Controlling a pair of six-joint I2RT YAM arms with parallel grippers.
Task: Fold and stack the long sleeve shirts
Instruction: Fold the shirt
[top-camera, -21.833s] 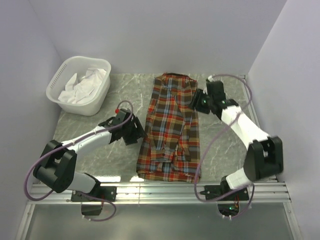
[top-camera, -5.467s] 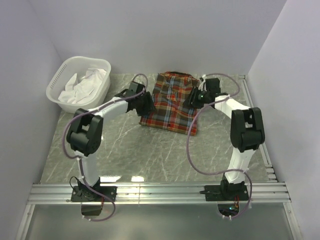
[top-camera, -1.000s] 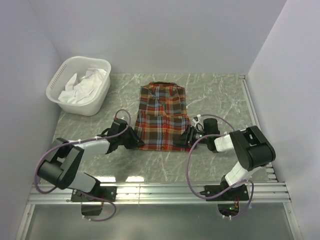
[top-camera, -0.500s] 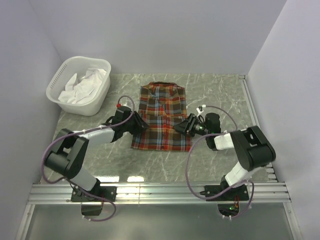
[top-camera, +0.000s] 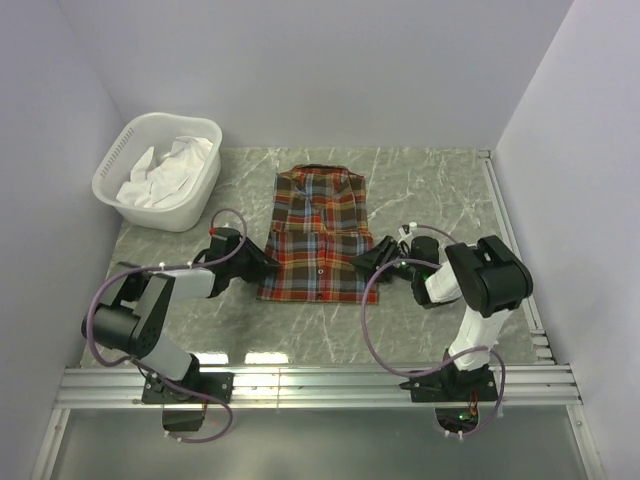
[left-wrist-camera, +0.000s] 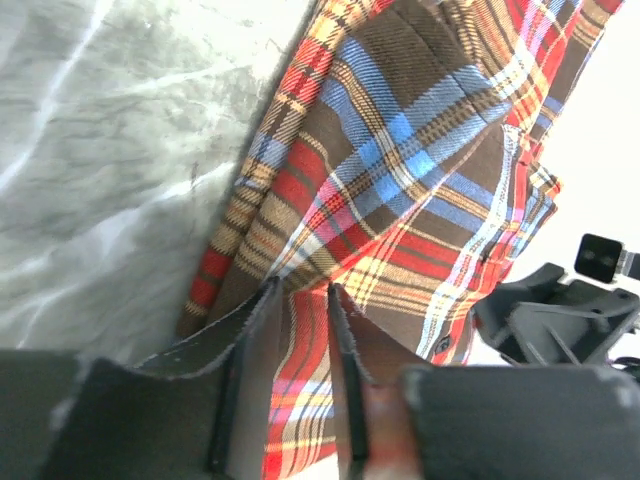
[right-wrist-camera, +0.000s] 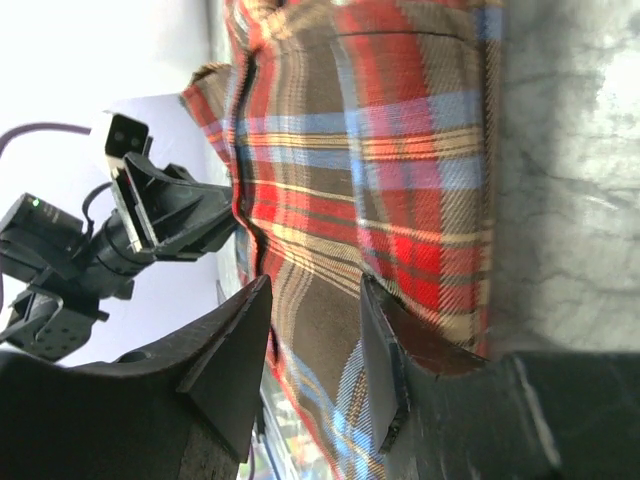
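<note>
Far left, at the back corner of the grey marbled worktop (top-camera: 430, 190), we have a white slatted plastic laundry basket (top-camera: 108, 170) with crumpled white cloth (top-camera: 165, 170) heaped inside.

Moving right, the left arm lies low across the worktop, and its hand (top-camera: 265, 263) is at the near left edge of the red, orange, blue and brown plaid flannel shirt (top-camera: 318, 235). In the left wrist view the two fingers stand only narrowly apart, with the shirt's folded edge running between them. We cannot tell whether that hand is clenched on the cloth or merely straddling it.

The shirt itself sits mid-worktop, well apart from the basket. It is folded into a tidy rectangle, collar at the far end, button placket facing up, lying flat.

On the right, the other hand (top-camera: 375, 255) meets the shirt's near right edge. From its wrist camera we see both fingers spread a bit wider, with plaid cloth showing between them. Here too we cannot tell whether it is grasping or released.
</note>
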